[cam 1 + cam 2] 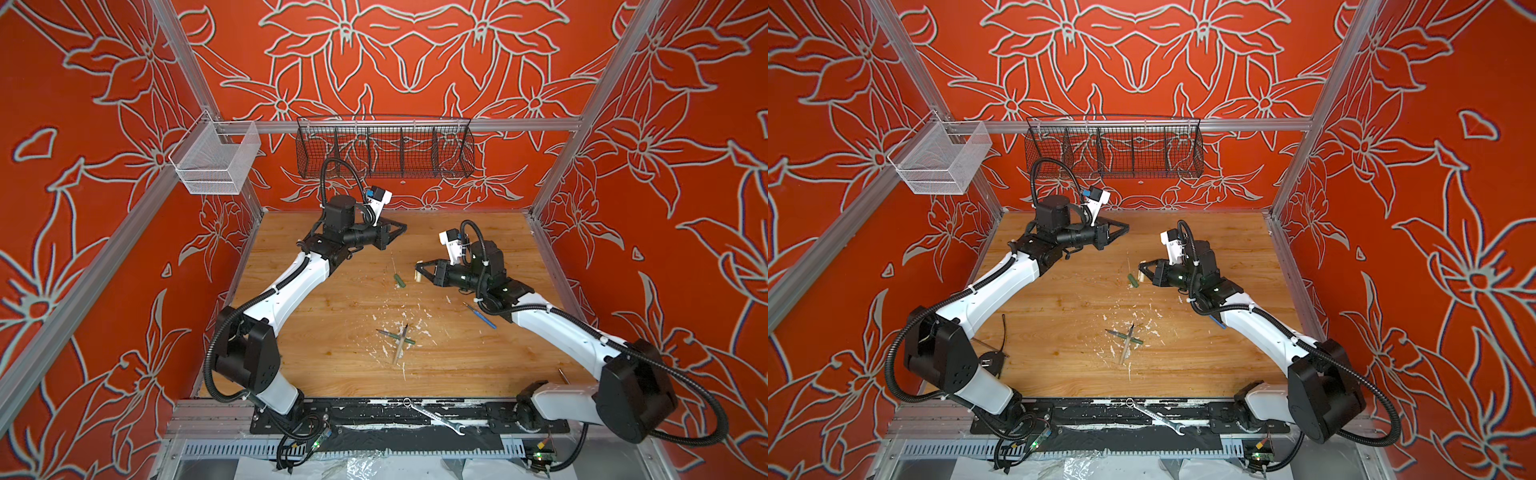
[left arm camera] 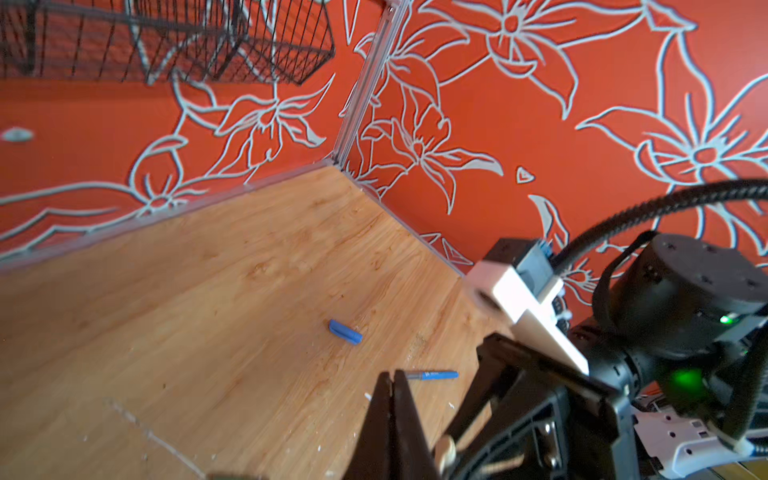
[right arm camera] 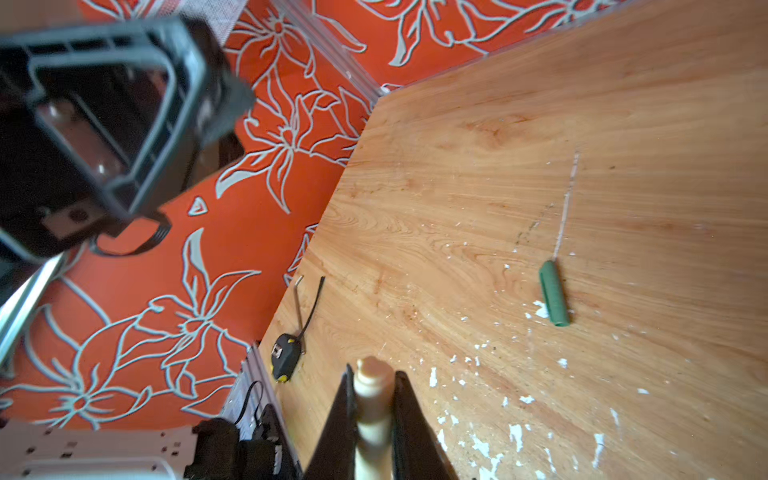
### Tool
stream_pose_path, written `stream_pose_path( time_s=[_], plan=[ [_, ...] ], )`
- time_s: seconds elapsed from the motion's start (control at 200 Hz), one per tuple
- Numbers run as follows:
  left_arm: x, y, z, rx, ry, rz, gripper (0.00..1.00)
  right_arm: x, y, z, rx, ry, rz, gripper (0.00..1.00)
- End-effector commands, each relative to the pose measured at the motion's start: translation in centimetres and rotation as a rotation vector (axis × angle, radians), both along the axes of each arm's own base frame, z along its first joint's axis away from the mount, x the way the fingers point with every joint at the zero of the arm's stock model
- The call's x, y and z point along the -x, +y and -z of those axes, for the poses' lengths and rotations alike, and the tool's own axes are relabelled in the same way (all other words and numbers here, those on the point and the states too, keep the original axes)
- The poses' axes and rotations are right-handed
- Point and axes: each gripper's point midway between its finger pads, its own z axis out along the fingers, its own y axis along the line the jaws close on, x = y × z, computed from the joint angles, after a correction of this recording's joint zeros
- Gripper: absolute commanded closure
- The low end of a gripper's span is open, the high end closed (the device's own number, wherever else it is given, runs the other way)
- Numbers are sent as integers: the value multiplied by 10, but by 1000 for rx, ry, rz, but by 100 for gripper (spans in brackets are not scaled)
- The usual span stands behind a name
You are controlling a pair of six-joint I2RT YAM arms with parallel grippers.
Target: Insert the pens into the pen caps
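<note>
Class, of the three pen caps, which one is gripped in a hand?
The beige cap, clamped in the right hand. The green cap and the blue cap lie loose on the table, with no hand on them.

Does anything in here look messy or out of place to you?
Yes: white flecks litter the wooden table, like chipped paint. The beige pen and green pen lie crossed mid-table, and a wrench rests on the black rail at the front edge.

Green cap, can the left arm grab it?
Probably yes: the green cap lies uncovered on the table between the arms. The left gripper is shut, so it must open first.
</note>
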Motion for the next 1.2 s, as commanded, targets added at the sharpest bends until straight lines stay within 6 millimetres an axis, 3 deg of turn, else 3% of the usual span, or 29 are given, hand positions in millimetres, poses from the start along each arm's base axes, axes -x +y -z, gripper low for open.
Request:
stream_pose_path(
  time_s=[0.0,0.06,0.115,0.135,0.295,0.385,0.56,0.716,0.981,1.196],
  plan=[
    [1,26,29,-119,55,-112,100,-29,-17,10,73,31,101,100],
    [2,36,41,-158,94,-150,99,-37,-19,20,91,53,110,100],
    [12,37,51,-174,122,-130,61,-39,-17,28,111,76,101,100],
    [16,38,54,-176,134,-131,54,-39,-17,30,114,81,99,100],
    [55,55,97,-257,254,-181,39,-36,-25,48,142,129,118,100],
    [86,58,125,-325,324,-206,37,-32,-34,56,178,163,145,100],
    [157,36,172,-480,396,-191,34,-21,-50,68,241,195,191,100],
    [197,36,209,-512,420,-234,33,-14,-61,75,256,190,230,100],
    [224,30,251,-531,449,-209,33,2,-70,87,210,191,267,100],
    [230,11,263,-559,451,-161,33,10,-76,89,205,190,286,100]
  ],
)
